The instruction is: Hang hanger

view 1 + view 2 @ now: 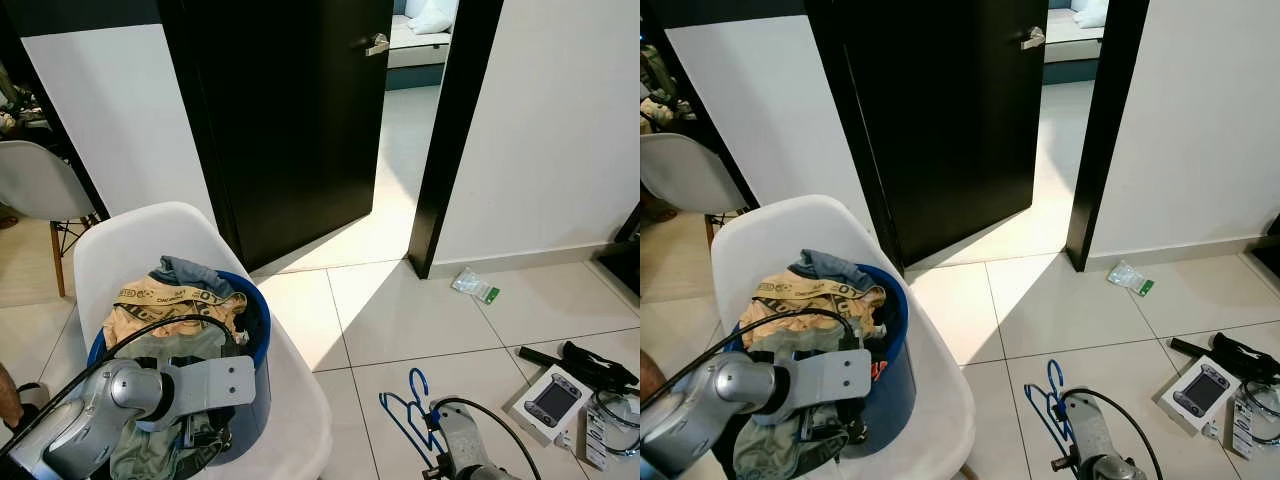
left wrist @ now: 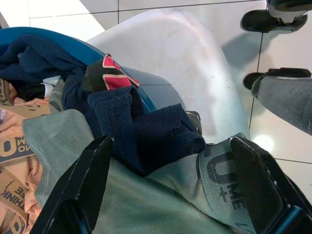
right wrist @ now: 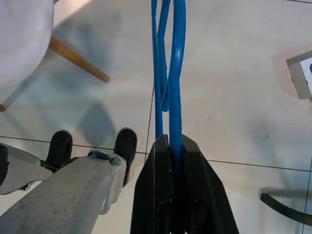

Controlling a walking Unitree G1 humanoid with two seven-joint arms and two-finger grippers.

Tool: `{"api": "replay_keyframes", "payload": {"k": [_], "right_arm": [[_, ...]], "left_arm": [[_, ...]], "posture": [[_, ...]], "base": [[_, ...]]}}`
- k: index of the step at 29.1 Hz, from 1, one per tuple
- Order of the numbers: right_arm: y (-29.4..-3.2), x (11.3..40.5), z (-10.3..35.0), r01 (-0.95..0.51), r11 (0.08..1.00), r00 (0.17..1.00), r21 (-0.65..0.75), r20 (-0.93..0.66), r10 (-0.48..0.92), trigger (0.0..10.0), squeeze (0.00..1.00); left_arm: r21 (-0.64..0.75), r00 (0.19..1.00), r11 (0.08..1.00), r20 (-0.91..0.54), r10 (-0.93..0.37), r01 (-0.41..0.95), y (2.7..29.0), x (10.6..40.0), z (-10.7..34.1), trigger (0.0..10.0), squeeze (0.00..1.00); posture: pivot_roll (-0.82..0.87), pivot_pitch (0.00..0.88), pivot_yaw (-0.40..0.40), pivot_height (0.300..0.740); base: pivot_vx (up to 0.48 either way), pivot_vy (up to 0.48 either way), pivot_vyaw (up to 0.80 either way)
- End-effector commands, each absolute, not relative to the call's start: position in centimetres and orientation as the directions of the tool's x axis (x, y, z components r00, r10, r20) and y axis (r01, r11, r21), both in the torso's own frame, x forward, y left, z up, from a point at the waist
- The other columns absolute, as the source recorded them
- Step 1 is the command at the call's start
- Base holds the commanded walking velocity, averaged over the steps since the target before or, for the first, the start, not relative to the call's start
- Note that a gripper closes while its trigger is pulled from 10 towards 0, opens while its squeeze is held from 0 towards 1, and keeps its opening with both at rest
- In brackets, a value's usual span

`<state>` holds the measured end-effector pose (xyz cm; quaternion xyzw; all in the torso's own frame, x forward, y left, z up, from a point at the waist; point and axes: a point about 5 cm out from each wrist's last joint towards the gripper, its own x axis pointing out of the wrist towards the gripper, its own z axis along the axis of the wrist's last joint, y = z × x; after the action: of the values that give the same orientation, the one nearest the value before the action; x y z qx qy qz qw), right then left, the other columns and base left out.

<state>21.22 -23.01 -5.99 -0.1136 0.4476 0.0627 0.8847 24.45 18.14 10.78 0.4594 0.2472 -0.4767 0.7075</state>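
between right gripper [image 3: 171, 146] fingers, seemingly plastic blue hanger [image 3: 174, 73]

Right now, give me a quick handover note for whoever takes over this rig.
Right claw: shut on the blue hanger, held low over the floor tiles.
Left claw: open, over the olive-green garment in the blue laundry basket on the white chair.
Done: hanger picked up.
Left: no garment is gripped yet, and the hanger is not hung. No rail or hook is in sight; the black door stands ahead.
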Motion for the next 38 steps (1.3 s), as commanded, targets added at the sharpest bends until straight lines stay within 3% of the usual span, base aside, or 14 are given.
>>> {"api": "replay_keyframes", "payload": {"k": [1, 9, 17, 22, 33, 35, 38], "right_arm": [[-22.7, 21.3, -6.0, -0.217, 0.966, 0.592, -0.138, -0.806, 0.018, 10.0, 0.00], [-22.7, 21.3, -6.0, -0.215, 0.967, 0.593, -0.138, -0.805, 0.017, 10.0, 0.00], [-22.7, 21.4, -6.0, -0.220, 0.966, 0.592, -0.139, -0.806, 0.019, 10.0, 0.00], [-22.7, 21.4, -6.0, -0.219, 0.966, 0.592, -0.139, -0.806, 0.019, 10.0, 0.00], [-22.6, 21.4, -6.0, -0.221, 0.965, 0.591, -0.138, -0.806, 0.020, 10.0, 0.00], [-22.6, 21.3, -6.0, -0.221, 0.966, 0.591, -0.137, -0.806, 0.021, 10.0, 0.00], [-22.6, 21.3, -6.0, -0.220, 0.966, 0.592, -0.136, -0.806, 0.021, 10.0, 0.00]], "left_arm": [[0.405, 0.407, 0.098, -0.813, -0.416, 0.909, 18.7, 24.1, 10.8, 10.0, 0.00], [0.388, 0.382, 0.084, -0.805, -0.454, 0.918, 18.0, 23.7, 11.5, 10.0, 0.00], [0.302, 0.286, 0.038, -0.846, -0.451, 0.953, 18.0, 22.0, 11.5, 10.0, 0.00], [0.296, 0.280, 0.034, -0.853, -0.441, 0.955, 18.2, 21.8, 11.3, 10.0, 0.00], [0.354, 0.344, 0.038, -0.867, -0.361, 0.934, 19.3, 22.4, 10.5, 10.0, 0.00], [0.407, 0.396, 0.043, -0.852, -0.342, 0.912, 19.3, 23.2, 10.4, 10.0, 0.00], [0.423, 0.412, 0.045, -0.846, -0.339, 0.905, 19.3, 23.5, 10.3, 10.0, 0.00]], "posture": [[-0.03, 0.000, 0.043, 0.740], [-0.03, 0.000, 0.043, 0.740], [-0.03, 0.000, 0.041, 0.740], [-0.03, 0.000, 0.039, 0.740], [-0.03, 0.000, 0.042, 0.740], [-0.03, 0.000, 0.045, 0.740], [-0.03, 0.000, 0.048, 0.740]], "base": [[0.000, 0.000, 0.00], [0.000, 0.000, 0.00], [0.000, 0.000, 0.00], [0.000, 0.000, 0.00], [0.000, 0.000, 0.00], [0.000, 0.000, 0.00], [0.000, 0.000, 0.00]]}}
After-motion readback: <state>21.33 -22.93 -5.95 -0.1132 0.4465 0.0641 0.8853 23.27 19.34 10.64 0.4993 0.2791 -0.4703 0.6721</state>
